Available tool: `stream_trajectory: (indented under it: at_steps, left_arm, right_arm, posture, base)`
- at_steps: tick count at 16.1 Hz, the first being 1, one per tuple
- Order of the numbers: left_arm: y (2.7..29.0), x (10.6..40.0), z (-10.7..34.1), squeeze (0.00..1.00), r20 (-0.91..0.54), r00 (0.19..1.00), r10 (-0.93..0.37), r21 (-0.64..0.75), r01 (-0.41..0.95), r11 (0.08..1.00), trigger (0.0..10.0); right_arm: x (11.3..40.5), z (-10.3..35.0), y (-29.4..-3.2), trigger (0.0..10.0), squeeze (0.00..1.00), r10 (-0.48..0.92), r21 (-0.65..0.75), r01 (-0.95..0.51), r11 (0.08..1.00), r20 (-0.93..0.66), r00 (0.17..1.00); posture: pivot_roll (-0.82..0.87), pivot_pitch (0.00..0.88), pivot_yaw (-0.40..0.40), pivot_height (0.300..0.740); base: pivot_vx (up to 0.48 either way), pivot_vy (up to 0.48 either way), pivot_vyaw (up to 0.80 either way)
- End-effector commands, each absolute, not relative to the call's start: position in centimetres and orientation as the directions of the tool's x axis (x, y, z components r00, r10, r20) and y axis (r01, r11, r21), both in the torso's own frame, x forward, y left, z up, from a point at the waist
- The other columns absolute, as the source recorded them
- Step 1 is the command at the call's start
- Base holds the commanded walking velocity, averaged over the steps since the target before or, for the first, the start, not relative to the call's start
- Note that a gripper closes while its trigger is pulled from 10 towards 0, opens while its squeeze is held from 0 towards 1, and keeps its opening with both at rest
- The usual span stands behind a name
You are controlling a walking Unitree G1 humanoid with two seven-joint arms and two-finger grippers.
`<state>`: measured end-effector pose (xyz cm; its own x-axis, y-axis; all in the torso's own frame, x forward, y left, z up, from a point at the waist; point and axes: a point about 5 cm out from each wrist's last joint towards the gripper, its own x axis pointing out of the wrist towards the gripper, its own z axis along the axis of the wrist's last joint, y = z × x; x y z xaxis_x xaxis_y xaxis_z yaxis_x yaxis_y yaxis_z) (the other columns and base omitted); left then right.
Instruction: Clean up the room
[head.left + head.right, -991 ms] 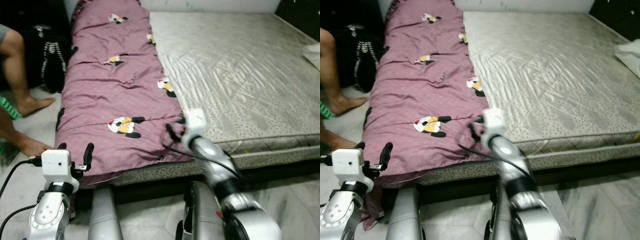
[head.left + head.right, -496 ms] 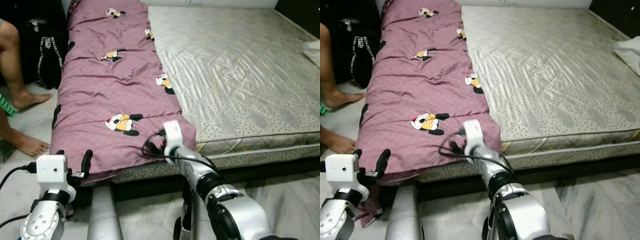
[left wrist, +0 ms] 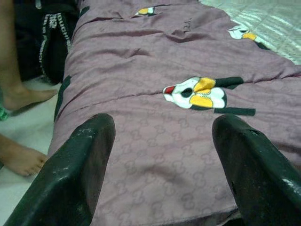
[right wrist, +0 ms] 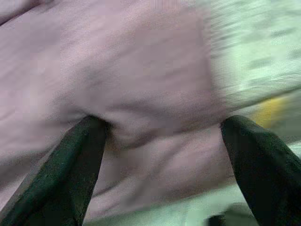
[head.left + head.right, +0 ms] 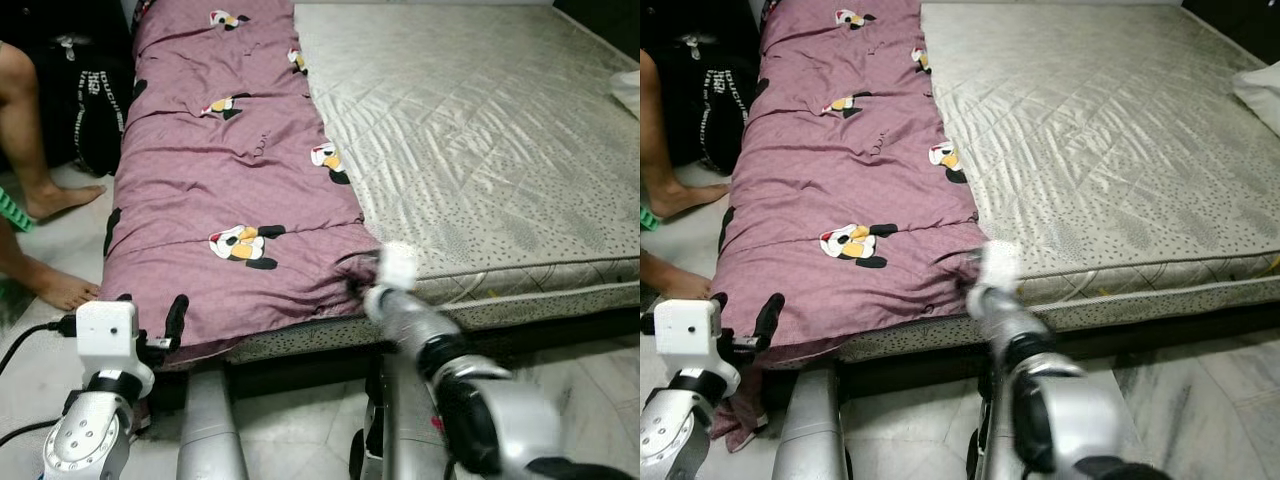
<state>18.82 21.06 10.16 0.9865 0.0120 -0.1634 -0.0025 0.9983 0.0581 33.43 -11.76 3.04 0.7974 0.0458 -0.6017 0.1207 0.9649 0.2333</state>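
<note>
The right end effector (image 5: 362, 287) is spread wide right at the near corner of the purple blanket (image 5: 225, 190), which lies folded along one side of the mattress (image 5: 480, 130). The fabric bulges between its fingers (image 4: 70, 165) but isn't pinched yet. It should push a little deeper into the fold before closing, catching cloth rather than mattress edge. The left end effector (image 3: 160, 174) hangs open just short of the blanket's hem.
</note>
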Motion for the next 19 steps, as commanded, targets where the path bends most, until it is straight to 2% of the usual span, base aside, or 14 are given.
stream_trajectory:
  at_steps: [1,3,6,8,9,10,13,14,17,19]
  left_arm:
    - [20.9,19.0,9.8,0.0,-0.182,0.983,-0.001,0.061,0.012,0.998,10.0]
    - [20.8,19.5,9.7,0.0,-0.18,0.984,-0.008,0.058,0.019,0.998,10.0]
    - [20.9,20.2,9.5,0.0,-0.175,0.984,-0.014,0.063,0.026,0.998,10.0]
    - [21.0,21.1,9.6,0.0,-0.159,0.987,-0.014,0.061,0.024,0.998,10.0]
    - [21.0,21.4,9.7,0.0,-0.152,0.988,-0.018,0.061,0.027,0.998,10.0]
    - [20.8,22.1,9.8,0.0,-0.132,0.991,-0.024,0.054,0.031,0.998,10.0]
    - [20.7,23.9,9.4,0.0,-0.138,0.99,-0.012,0.024,0.015,1.0,10.0]
    - [20.4,24.4,9.4,0.0,-0.123,0.992,-0.024,0.009,0.025,1.0,10.0]
    - [19.8,25.2,9.2,0.0,-0.118,0.991,-0.059,-0.017,0.058,0.998,10.0]
    - [19.0,26.2,9.9,0.0,-0.083,0.991,-0.101,0.007,0.102,0.995,10.0]
  right_arm:
    - [34.1,3.9,-12.6,10.0,0.0,-0.002,0.243,0.174,0.954,-0.576,0.817]
    - [34.5,4.8,-15.1,10.0,0.0,-0.09,0.208,0.234,0.95,-0.535,0.84]
    - [33.5,5.3,-18.6,10.0,0.0,-0.194,0.189,0.316,0.93,-0.477,0.857]
    - [32.2,6.8,-19.4,10.0,0.0,-0.194,0.216,0.279,0.936,-0.343,0.919]
    - [31.6,7.4,-19.3,10.0,0.0,-0.174,0.216,0.239,0.947,-0.284,0.943]
    - [30.1,8.5,-18.6,10.0,0.0,-0.094,0.174,0.125,0.977,-0.179,0.979]
    - [27.5,10.4,-16.5,10.0,0.0,0.078,0.072,-0.076,0.995,-0.026,0.997]
    - [26.7,11.2,-15.8,10.0,0.0,0.125,0.082,-0.126,0.989,0.017,0.992]
    - [26.5,12.6,-14.9,10.0,0.0,0.166,0.118,-0.177,0.977,0.096,0.981]
    - [27.1,14.4,-14.2,10.0,0.0,0.217,0.099,-0.232,0.968,0.145,0.965]
  posture:
    - [0.2,0.047,-0.049,0.538]
    - [0.18,0.029,-0.045,0.538]
    - [0.15,0.0,-0.036,0.538]
    - [0.12,0.0,-0.025,0.538]
    - [0.11,0.0,-0.021,0.538]
    - [0.09,0.0,-0.014,0.538]
    - [0.03,0.0,0.006,0.538]
    - [0.01,0.0,0.017,0.538]
    - [-0.01,0.0,0.033,0.538]
    - [-0.01,0.0,0.029,0.563]
  base:
    - [0.0,0.0,0.0]
    - [0.0,0.0,0.0]
    - [0.0,0.0,0.0]
    - [0.0,0.0,0.0]
    - [0.0,0.0,0.0]
    - [0.0,0.0,0.0]
    - [0.0,0.0,0.0]
    - [0.0,0.0,0.0]
    - [0.0,0.0,0.0]
    - [0.0,0.0,0.0]
